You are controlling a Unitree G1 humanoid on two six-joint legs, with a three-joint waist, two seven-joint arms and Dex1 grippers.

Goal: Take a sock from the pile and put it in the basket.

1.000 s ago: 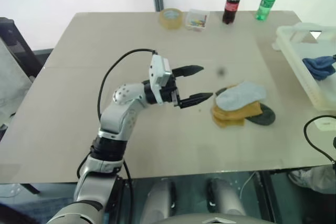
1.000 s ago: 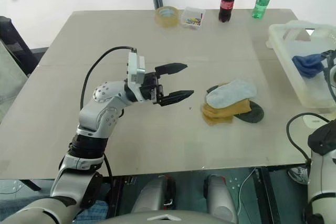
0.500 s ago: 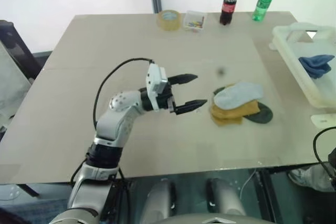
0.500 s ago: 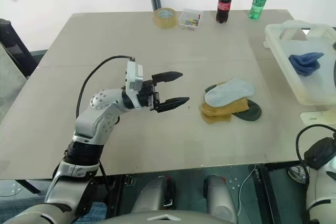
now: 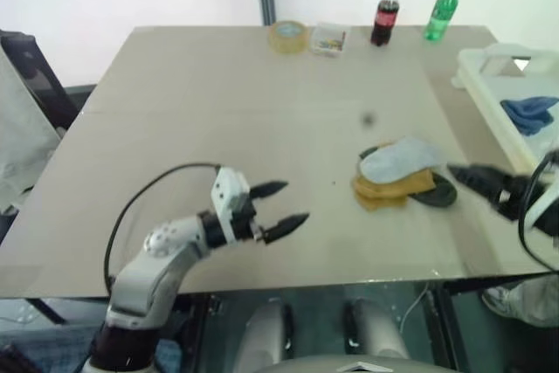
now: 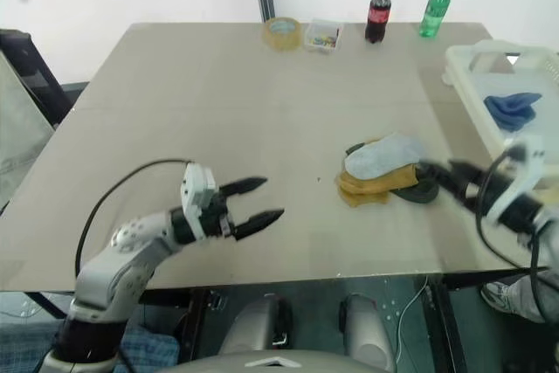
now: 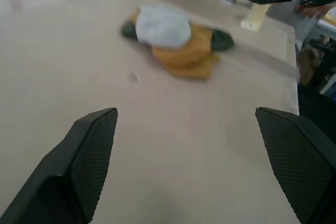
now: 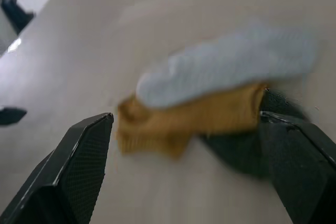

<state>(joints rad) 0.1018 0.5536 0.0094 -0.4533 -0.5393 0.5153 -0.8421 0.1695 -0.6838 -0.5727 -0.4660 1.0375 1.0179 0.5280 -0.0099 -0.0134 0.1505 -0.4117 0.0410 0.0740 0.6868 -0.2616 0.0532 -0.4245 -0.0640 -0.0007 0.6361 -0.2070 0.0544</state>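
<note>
The pile (image 5: 400,174) lies right of the table's middle: a pale grey sock on top of a mustard-yellow one and a dark green one. The royal-blue sock (image 5: 531,113) rests inside the cream-white basket (image 5: 476,76) at the table's right edge. My left gripper (image 5: 293,203) hovers low near the front edge, well left of the pile, open with nothing between its fingers. My right gripper (image 6: 441,172) comes in from the right, close to the pile's dark green end, open and empty. The right wrist view has the pile (image 8: 220,87) just ahead of the fingers.
At the far edge stand a cola bottle (image 5: 384,15), a green bottle (image 5: 441,10), a tape roll (image 5: 287,36) and a small clear box (image 5: 329,37). A dark chair (image 5: 35,76) sits beyond the table's left side.
My left arm has dropped and pulled back toward the front edge. My right gripper has swung into view from the right and now sits by the pile. Both stay open.
</note>
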